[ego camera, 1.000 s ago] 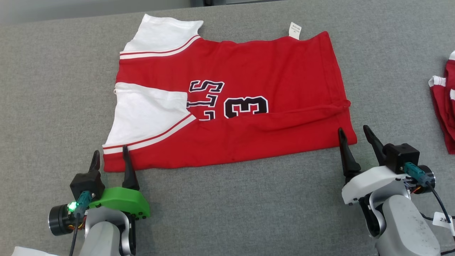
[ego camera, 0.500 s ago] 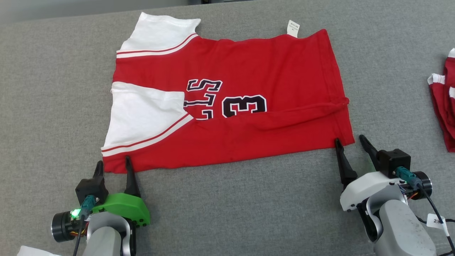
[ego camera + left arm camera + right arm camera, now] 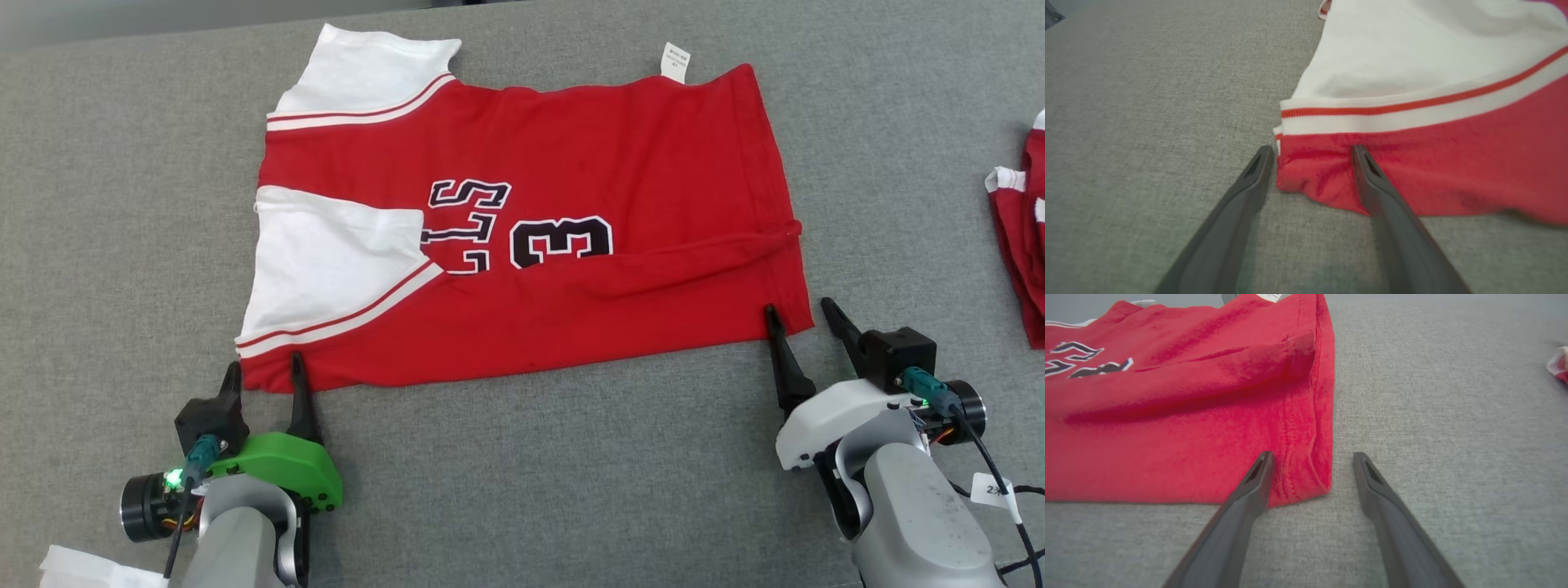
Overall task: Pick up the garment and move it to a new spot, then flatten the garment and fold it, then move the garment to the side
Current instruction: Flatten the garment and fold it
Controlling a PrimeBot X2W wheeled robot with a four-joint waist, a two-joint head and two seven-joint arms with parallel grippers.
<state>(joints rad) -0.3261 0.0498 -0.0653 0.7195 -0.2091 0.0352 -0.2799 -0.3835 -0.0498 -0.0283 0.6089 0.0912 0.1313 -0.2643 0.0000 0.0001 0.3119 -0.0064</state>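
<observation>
Left gripper (image 3: 265, 361) is spread wide and empty, its fingertips straddling the near sleeve-side corner of the jersey (image 3: 620, 155), which lies folded flat on the table (image 3: 522, 474) ahead of both grippers. Right gripper (image 3: 797, 306) is likewise spread and empty, straddling the near hem corner. A red cloth (image 3: 1020, 253) lies well off to its right.

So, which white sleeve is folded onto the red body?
The nearer sleeve, beside the black letters; the farther sleeve sticks out past the garment's far edge.
</observation>
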